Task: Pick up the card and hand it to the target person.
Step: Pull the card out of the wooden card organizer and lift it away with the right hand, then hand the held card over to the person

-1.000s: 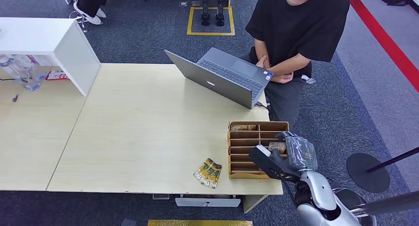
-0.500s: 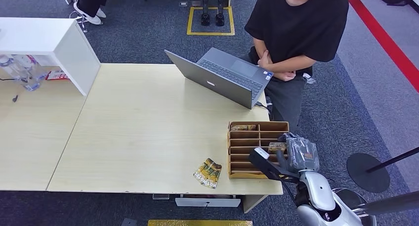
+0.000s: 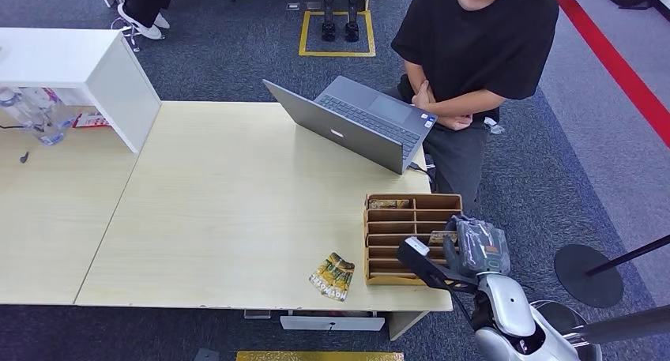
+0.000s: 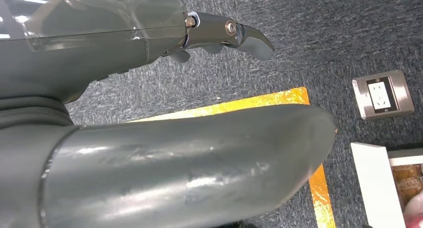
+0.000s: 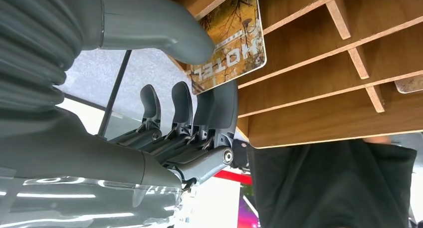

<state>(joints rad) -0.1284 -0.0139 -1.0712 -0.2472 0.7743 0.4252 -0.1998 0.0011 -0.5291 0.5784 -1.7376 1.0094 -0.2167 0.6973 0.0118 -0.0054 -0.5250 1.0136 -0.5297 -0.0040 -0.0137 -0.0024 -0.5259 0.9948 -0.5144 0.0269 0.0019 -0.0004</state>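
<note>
R hand [image 3: 462,250] w/ card [image 3: 442,237] pulled back slightly from wooden rack [image 3: 379,219].

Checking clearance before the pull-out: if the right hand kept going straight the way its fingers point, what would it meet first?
Probably the wooden slotted organizer: the right hand pinches the printed hotel card at its edge, fingers aimed into the dividers. Depth is unclear.

Head view: set high on the robot, facing forward and down over the table [image 3: 221,211], the laptop [image 3: 355,122], the rack [image 3: 407,236] and a person [image 3: 474,53] at the far edge, all at middle range. Right wrist view: close behind the right hand [image 5: 149,118], turned, facing the rack [image 5: 324,78] and card [image 5: 230,36] at very short range; these 2 views share rack, card [image 3: 442,236], person and hand [image 3: 462,254]. Left wrist view: close behind the left hand [image 4: 149,88], facing the carpet [image 4: 324,43].
</note>
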